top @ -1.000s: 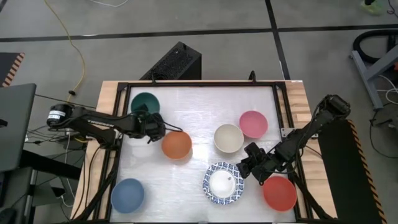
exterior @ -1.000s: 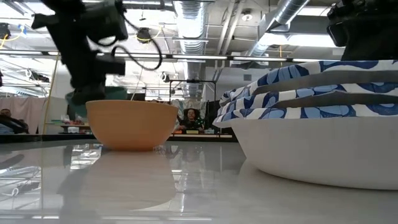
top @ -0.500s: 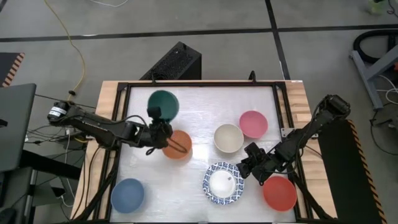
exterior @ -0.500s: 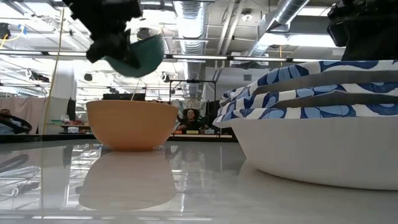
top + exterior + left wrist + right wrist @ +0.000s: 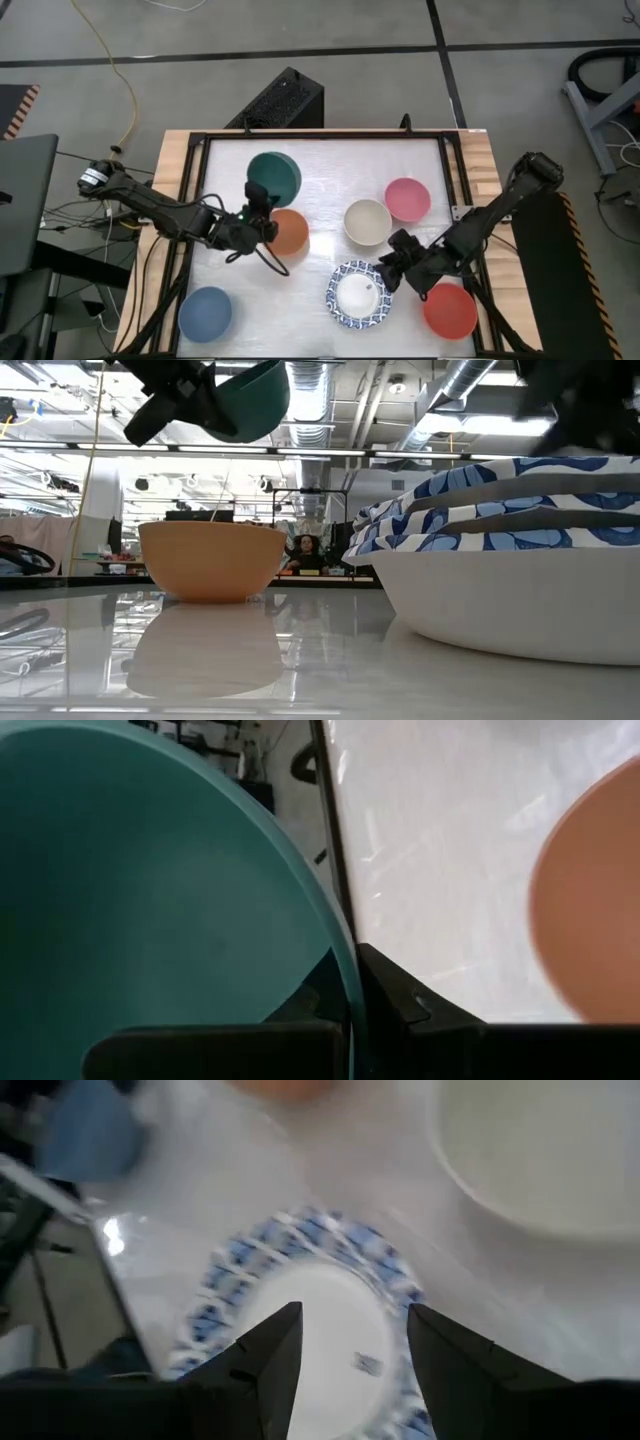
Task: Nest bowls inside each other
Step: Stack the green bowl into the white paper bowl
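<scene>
My left gripper is shut on the green bowl, which hangs in the air just beyond the orange bowl, at the far left of the table; the low view shows the green bowl high above the orange bowl. My right gripper stands open above the stack of white bowls with blue patterned rims, touching nothing. The cream, pink, red and blue bowls rest on their bases on the table. My left gripper pinches the green bowl's rim, one finger inside the bowl and the other finger outside its wall. The fingers come nearly level from the table's near left. The bowl is lifted clear of the table and tilted, its opening mostly sideways.
A black frame borders the white table top. Bare table lies between the orange bowl and the cream bowl, and along the far edge. A black box stands beyond the far edge.
My left gripper has lifted the green bowl off the table at the far left, carried it up and toward the orange bowl, and rolled its wrist, so the bowl now hangs tilted. My right gripper has risen a little above the patterned stack, staying open.
</scene>
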